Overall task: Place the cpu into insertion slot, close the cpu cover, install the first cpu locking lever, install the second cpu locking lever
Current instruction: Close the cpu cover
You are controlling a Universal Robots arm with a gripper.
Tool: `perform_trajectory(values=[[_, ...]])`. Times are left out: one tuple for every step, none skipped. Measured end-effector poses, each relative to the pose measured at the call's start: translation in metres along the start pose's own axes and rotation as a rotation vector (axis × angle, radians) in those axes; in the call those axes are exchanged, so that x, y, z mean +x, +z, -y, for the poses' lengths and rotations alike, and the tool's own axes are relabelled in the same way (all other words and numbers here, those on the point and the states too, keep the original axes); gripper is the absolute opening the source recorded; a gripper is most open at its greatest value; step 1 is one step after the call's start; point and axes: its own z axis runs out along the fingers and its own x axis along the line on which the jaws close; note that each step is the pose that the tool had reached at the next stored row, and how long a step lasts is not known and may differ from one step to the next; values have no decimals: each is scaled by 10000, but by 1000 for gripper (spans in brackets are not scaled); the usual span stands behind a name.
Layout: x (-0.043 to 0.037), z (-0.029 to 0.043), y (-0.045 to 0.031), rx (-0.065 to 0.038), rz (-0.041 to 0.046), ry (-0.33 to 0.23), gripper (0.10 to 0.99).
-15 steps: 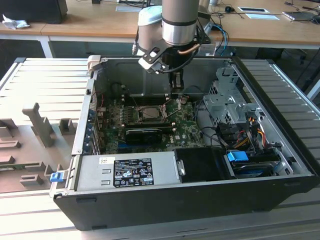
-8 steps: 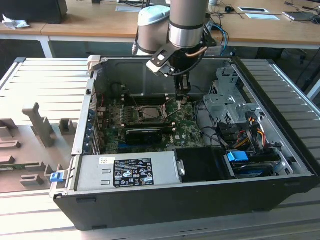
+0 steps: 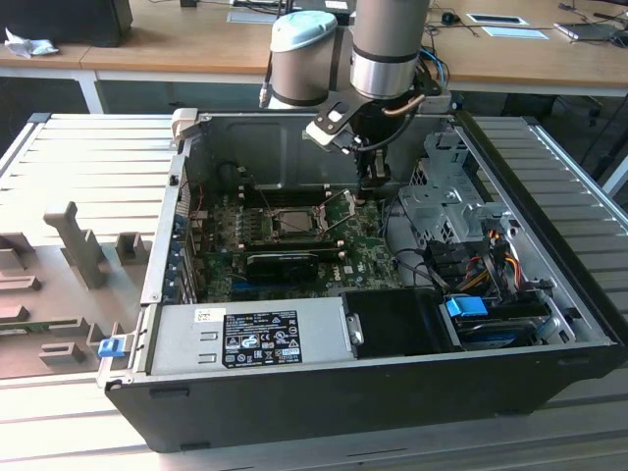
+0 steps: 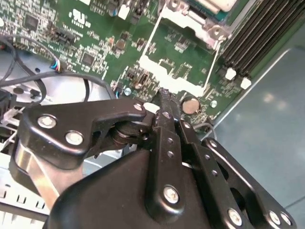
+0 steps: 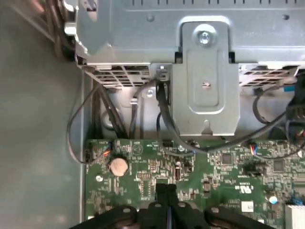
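Note:
In the exterior view the insertion slot [image 3: 292,224] sits on the green motherboard [image 3: 365,257], a silver frame around a pale silvery-grey square centre. The open cpu cover, a thin metal frame, stands tilted up at its right side. My gripper [image 3: 371,188] hangs just right of the slot, near the case's back wall. Both wrist views show its black fingertips [image 4: 164,97] pressed together, with nothing between them [image 5: 167,190], low over the board. A corner of the slot's silver frame [image 4: 206,21] with a pale silvery face inside [image 4: 214,4] lies beyond the fingertips.
A grey power supply box [image 3: 245,339] fills the case's front. A long black expansion card [image 3: 285,263] lies in front of the slot. A metal drive cage [image 3: 446,201] and bundled cables [image 3: 471,260] crowd the exterior view's right. A coin battery [image 5: 118,165] sits near the fingertips.

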Motion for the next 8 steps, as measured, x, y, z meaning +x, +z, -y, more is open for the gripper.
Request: perform_trajectory(values=[[0, -8, 32, 2, 0, -3, 106], [0, -17, 64, 4, -1, -8, 106], [-1, -16, 80, 19, 0, -8, 106], [-1, -8, 79, 58, -3, -9, 106], [-1, -2, 79, 140, -7, -10, 106], [-1, 1, 76, 215, -6, -7, 106], [-1, 4, 70, 295, -8, -5, 106], [-1, 17, 58, 422, -11, -2, 106]])
